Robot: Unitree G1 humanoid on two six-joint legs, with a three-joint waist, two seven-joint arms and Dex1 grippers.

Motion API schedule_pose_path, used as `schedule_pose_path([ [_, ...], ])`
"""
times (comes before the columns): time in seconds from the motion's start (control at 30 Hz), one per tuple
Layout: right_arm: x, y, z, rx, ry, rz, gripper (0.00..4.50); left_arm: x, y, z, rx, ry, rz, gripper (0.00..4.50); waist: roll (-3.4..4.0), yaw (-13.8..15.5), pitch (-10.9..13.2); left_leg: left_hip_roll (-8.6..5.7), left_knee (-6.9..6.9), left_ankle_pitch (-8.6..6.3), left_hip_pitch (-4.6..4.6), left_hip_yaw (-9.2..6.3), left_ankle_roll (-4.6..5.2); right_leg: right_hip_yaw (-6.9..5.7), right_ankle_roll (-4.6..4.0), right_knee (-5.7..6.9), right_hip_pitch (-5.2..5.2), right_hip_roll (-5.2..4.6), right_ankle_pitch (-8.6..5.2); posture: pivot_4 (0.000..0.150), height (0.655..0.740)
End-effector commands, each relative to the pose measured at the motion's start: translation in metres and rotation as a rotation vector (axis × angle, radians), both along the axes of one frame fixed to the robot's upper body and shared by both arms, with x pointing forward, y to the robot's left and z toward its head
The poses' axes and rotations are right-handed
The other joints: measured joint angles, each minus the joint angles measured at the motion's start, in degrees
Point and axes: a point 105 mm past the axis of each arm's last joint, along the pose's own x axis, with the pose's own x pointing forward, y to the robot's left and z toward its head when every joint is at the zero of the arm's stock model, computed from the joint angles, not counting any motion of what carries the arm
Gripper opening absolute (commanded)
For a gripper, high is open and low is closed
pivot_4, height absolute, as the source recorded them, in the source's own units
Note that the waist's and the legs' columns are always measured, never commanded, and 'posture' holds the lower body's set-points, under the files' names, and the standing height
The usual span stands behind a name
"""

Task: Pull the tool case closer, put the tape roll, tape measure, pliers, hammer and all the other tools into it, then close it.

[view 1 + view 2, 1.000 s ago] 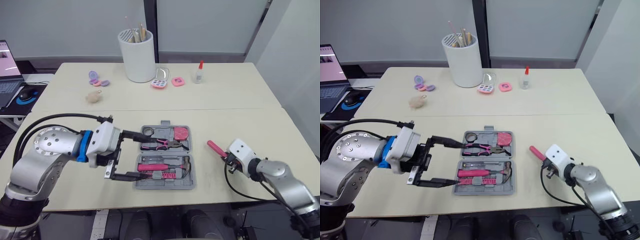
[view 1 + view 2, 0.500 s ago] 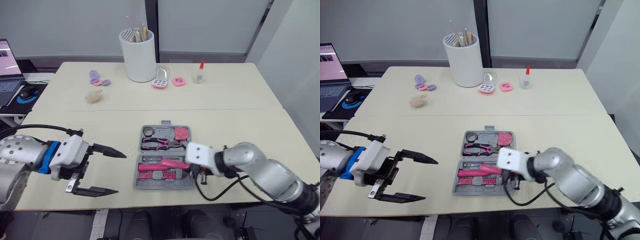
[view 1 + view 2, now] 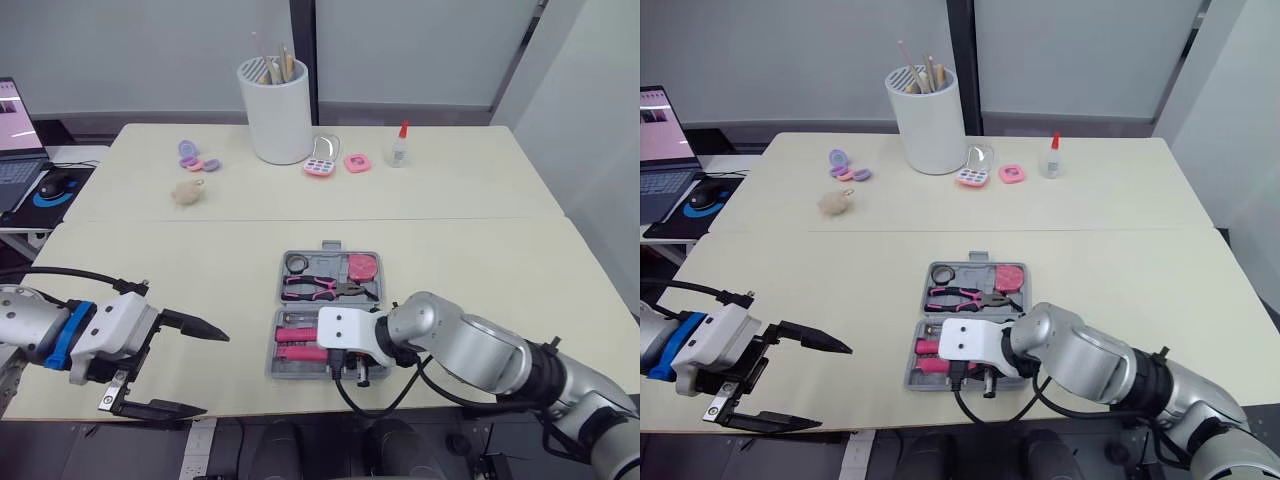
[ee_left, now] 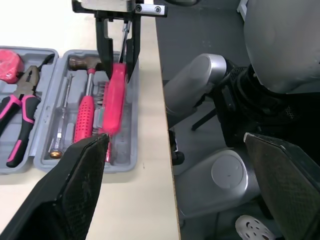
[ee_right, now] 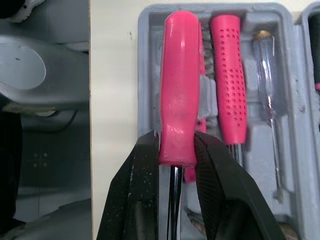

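Working over a cream table. Hovering at its near left edge with the left gripper, black fingers spread wide. Clamping the right gripper on a pink-handled screwdriver over the near half of the open grey plastic tool case, beside the pink-handled hammer. Facing a white cylindrical brush holder standing far back.

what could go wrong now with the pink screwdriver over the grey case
1. The right gripper pinches the pink-handled screwdriver at the handle's shaft end, so it may tilt on release and land on the pink-gripped hammer beside it, hindering closing.
2. The grey plastic tool case lies near the front edge of the beige table, with the open left gripper apart from it; a push may slide it.
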Motion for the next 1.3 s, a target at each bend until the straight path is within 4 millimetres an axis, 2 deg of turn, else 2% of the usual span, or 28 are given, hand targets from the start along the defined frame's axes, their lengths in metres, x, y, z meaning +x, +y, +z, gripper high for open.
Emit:
schedule_pose_path([
  [0.03, -0.002, 0.011, 0.004, 0.009, -0.028, 0.037, 0.70, -0.003, -0.002, 0.011, 0.016, -0.051, -0.039, 4.50, 0.00, 0.04, 0.00, 0.00, 0.00, 0.00, 0.00, 0.00, 0.00, 0.00, 0.00, 0.00, 0.00, 0.00, 0.00, 0.150, 0.7400],
  [0.37, -0.003, 0.009, -0.014, -0.054, -0.063, 0.063, 0.70, -0.007, 0.000, 0.010, 0.024, -0.039, -0.039, 4.50, 0.00, 0.05, 0.00, -0.02, 0.00, 0.00, -0.01, 0.00, 0.00, -0.02, 0.00, -0.01, 0.00, -0.02, 0.00, 0.150, 0.7400],
  [0.93, -0.001, 0.024, -0.024, -0.052, -0.074, 0.083, 0.70, -0.008, 0.003, 0.009, 0.037, -0.030, -0.031, 4.50, 0.00, 0.03, 0.00, -0.02, -0.01, 0.00, -0.01, 0.01, 0.00, -0.02, -0.01, -0.01, -0.01, -0.01, -0.01, 0.150, 0.7400],
  [1.3, -0.002, 0.025, -0.030, -0.035, -0.063, 0.074, 0.70, -0.007, 0.002, 0.009, 0.033, -0.033, -0.033, 4.50, -0.01, 0.03, 0.00, -0.02, -0.01, 0.00, -0.01, 0.00, 0.00, -0.03, -0.01, -0.01, -0.01, -0.01, -0.01, 0.150, 0.7400],
])
